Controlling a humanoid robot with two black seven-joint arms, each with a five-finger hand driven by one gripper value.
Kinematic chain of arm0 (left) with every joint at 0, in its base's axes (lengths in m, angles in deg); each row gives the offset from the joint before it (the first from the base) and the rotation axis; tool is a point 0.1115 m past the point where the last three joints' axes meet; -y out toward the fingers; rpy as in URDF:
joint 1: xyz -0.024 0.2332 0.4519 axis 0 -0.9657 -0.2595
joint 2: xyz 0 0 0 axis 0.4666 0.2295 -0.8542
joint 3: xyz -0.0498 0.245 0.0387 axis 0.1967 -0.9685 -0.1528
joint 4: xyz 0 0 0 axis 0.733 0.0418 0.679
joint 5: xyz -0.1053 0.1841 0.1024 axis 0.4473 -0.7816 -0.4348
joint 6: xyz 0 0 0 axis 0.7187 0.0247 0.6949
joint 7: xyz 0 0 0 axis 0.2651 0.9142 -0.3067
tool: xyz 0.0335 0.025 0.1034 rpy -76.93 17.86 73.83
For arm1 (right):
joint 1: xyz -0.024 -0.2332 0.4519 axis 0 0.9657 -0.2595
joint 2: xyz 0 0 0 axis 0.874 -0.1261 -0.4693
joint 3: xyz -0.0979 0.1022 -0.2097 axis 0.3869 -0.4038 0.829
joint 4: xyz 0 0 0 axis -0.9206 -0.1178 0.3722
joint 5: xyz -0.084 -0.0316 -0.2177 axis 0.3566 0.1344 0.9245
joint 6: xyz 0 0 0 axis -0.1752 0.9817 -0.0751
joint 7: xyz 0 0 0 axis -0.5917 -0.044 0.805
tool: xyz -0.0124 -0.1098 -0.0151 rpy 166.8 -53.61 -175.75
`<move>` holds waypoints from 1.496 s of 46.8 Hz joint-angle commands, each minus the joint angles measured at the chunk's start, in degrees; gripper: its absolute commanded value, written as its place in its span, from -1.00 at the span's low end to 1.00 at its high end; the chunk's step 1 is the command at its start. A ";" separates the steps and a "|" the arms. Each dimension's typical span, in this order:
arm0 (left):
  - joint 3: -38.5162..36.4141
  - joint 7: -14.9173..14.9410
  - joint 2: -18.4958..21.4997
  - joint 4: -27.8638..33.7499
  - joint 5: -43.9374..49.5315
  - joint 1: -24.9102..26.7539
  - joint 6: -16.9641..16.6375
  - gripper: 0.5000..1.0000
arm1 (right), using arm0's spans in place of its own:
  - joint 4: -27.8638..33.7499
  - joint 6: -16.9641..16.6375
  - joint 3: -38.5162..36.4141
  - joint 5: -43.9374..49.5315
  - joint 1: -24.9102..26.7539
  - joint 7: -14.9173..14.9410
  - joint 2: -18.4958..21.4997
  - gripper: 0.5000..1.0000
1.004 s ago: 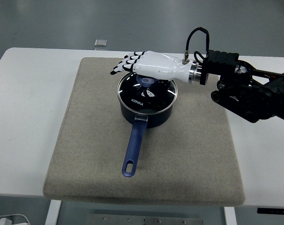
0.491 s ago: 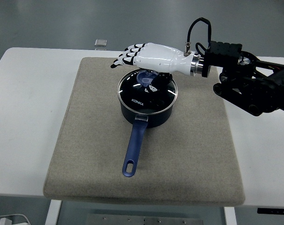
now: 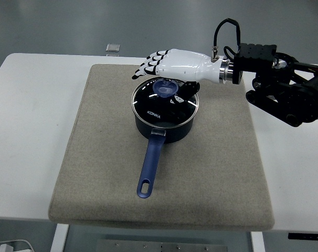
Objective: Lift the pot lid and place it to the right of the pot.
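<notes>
**Lid still seated as my right hand hovers over the pot**

From my remote station, the white surface (image 3: 33, 105) carries a grey mat (image 3: 96, 157), and on the mat stands the dark blue pot (image 3: 164, 126), its long blue handle (image 3: 150, 168) pointing toward the near edge. The glass pot lid (image 3: 161, 105) sits on the pot's rim, its blue knob (image 3: 165, 88) uppermost. Above the far edge of the lid I hold the right hand (image 3: 175, 65), white-shelled with dark finger joints, palm down, fingers stretched out flat and slightly spread toward the left, gripping nothing. The knob shows just below the palm, apart from it. To the right, the black arm (image 3: 285, 94) reaches in from the picture's edge. At the surface's far edge, beyond the mat, lies a small grey square object (image 3: 113, 48).
</notes>
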 commanded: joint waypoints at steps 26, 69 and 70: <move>0.00 0.00 0.00 0.00 0.01 0.00 0.00 1.00 | -0.22 0.55 1.06 1.16 -0.29 -0.01 -0.41 0.62; 0.00 0.00 0.00 0.00 0.01 0.00 0.00 1.00 | 0.30 2.66 3.43 2.57 -0.64 -0.01 -1.99 0.62; 0.00 0.00 0.00 0.00 0.01 0.00 0.00 1.00 | 0.22 2.66 3.43 2.57 -0.82 -0.01 -2.08 0.62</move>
